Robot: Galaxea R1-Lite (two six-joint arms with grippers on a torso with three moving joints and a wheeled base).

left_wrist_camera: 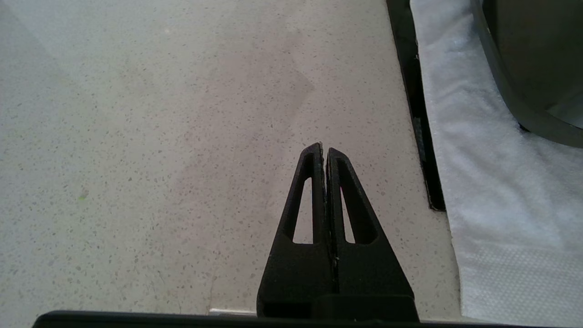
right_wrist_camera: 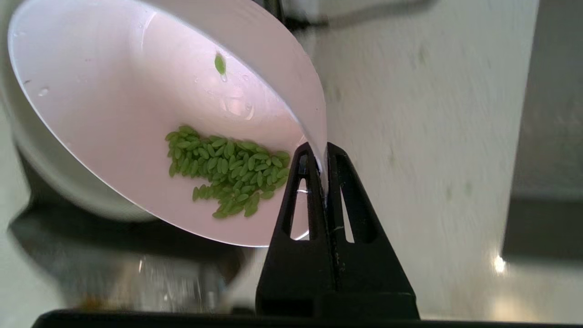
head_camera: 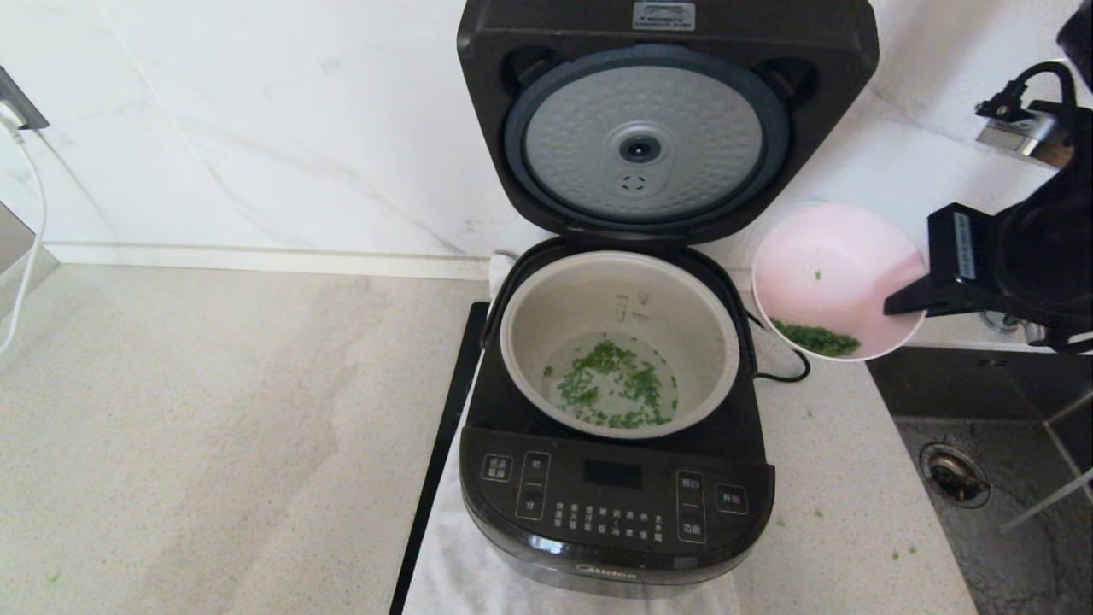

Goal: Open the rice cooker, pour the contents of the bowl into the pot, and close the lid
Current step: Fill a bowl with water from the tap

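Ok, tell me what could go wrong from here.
1. The bowl, tilted and pinched at its rim by the right gripper, sits beside the pot rather than over it. The clump of green bits left inside may fall onto the counter, where stray bits already lie.
2. That thin rim grip could slip.
3. The lid stands open; closing it now would leave bits behind. The left gripper is parked over the counter.

The head view is looking down from above the cooker (head_camera: 616, 401). The right wrist view is sitting close behind the bowl (right_wrist_camera: 136, 136), shared with the head view. The left wrist view is facing the counter (left_wrist_camera: 159, 136) closely.
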